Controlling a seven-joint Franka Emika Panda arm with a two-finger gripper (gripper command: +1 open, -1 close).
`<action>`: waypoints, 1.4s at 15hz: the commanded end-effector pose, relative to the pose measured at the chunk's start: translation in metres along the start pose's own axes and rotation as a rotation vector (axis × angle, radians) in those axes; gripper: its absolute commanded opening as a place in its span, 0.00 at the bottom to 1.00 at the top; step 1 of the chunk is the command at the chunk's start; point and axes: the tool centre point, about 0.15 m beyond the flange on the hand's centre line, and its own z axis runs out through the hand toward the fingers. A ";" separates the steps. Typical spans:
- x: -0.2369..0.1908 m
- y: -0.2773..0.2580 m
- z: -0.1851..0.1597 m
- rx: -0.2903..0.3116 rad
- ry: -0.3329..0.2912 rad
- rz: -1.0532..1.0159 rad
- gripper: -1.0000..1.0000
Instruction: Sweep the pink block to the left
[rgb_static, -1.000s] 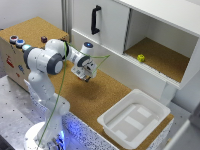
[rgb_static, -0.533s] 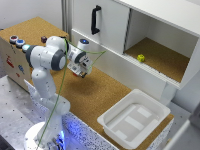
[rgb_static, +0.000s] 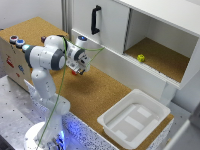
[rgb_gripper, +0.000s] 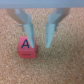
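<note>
The pink block (rgb_gripper: 26, 46) is a small reddish-pink cube with a dark letter A on its upper face, lying on the cork table. In the wrist view it sits against the tip of one finger (rgb_gripper: 26, 27), outside the gap between the two. My gripper (rgb_gripper: 39, 43) is open, with only bare cork between the fingers. In the exterior view the gripper (rgb_static: 78, 70) hangs low over the cork near the cabinet front, and the block (rgb_static: 74, 73) shows as a red speck at its tips.
A white cabinet (rgb_static: 107, 30) with a black handle (rgb_static: 95, 20) stands behind the gripper. A yellow-green block (rgb_static: 141, 58) lies in its open compartment. A white tray (rgb_static: 131, 119) sits at the exterior view's right. A box with buttons (rgb_static: 15, 42) stands at the left.
The gripper has moved a little toward the exterior view's left, staying low over the cork.
</note>
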 end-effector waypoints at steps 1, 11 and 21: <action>0.000 -0.013 -0.034 -0.101 0.001 -0.055 1.00; 0.000 -0.013 -0.034 -0.101 0.001 -0.055 1.00; 0.006 -0.030 -0.032 0.065 0.007 -0.819 1.00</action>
